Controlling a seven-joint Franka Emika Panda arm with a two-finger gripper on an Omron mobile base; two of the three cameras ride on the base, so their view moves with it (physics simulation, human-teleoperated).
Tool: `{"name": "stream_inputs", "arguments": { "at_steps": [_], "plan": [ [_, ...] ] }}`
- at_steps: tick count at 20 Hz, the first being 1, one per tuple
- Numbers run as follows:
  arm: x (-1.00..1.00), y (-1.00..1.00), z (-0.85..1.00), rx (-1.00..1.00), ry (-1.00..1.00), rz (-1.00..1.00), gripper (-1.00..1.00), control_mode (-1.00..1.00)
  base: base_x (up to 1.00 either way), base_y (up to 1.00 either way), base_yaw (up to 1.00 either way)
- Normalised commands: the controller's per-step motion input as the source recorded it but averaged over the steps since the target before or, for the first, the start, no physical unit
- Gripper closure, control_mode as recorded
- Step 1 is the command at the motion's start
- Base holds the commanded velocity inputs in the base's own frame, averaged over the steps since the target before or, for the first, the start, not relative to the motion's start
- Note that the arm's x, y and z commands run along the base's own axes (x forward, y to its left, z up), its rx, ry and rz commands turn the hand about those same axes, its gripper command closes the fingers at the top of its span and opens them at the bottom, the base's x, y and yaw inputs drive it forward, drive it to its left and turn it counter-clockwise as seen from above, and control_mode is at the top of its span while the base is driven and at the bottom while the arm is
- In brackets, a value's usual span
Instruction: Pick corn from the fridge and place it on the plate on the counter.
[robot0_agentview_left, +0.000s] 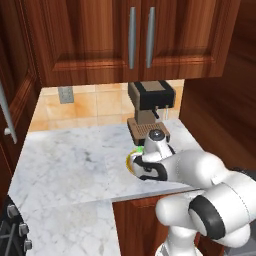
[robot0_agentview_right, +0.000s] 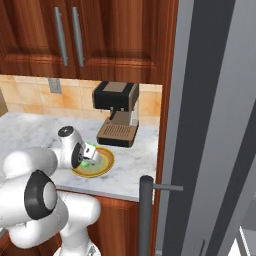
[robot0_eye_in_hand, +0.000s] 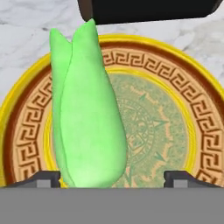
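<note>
- Table (robot0_agentview_left: 75, 160): white-grey marbled top over reddish-brown cabinets; its near edge runs just before the plate, and a lower-left stretch turns toward the viewer. Wide bare stone lies to the left of the plate.
- Plate (robot0_eye_in_hand: 175, 127): round, yellow rim, patterned brown band, pale green centre; sits on the table near the front edge, just in front of the coffee machine.
- Corn (robot0_eye_in_hand: 85, 118): bright green husked cob, lying on the left half of the plate, pointed tips aimed at the far rim.
- Hand (robot0_eye_in_hand: 111, 177): poised low over the plate, fingertips (robot0_eye_in_hand: 43, 179) spread wide on either side of the cob's blunt end, jaws parted; whether they touch the husk cannot be told.
- Coffee machine (robot0_agentview_left: 150, 107): black and brown, against the tiled back wall, its drip tray close behind the plate; it bounds the far side.
- Upper cabinets (robot0_agentview_left: 135, 35): wooden doors with grey bar handles, overhanging the machine.
- Fridge (robot0_agentview_right: 215, 125): tall grey body and bar handle at the right, closing that side.
- Stove knobs (robot0_agentview_left: 17, 225): at the near left corner.
</note>
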Motion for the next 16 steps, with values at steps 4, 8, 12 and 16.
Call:
{"name": "stream_inputs", "arguments": {
  "at_steps": [4, 8, 12, 16],
  "plan": [
    [-0.34, -0.04, 0.46, 0.0, -0.11, 0.0, -1.0, -1.0, 0.0, 0.0, 0.0],
    [-0.75, -0.15, 0.74, 0.0, -0.11, -0.01, -1.0, -1.0, 0.0, 0.0, 0.0],
    [-0.89, -0.26, 0.78, 0.0, -0.11, 0.0, -1.0, -1.0, 0.0, 0.0, 0.0],
    [-0.82, -0.31, 0.71, 0.0, -0.13, 0.0, -1.0, -1.0, 0.0, 0.0, 0.0]
  ]
}}
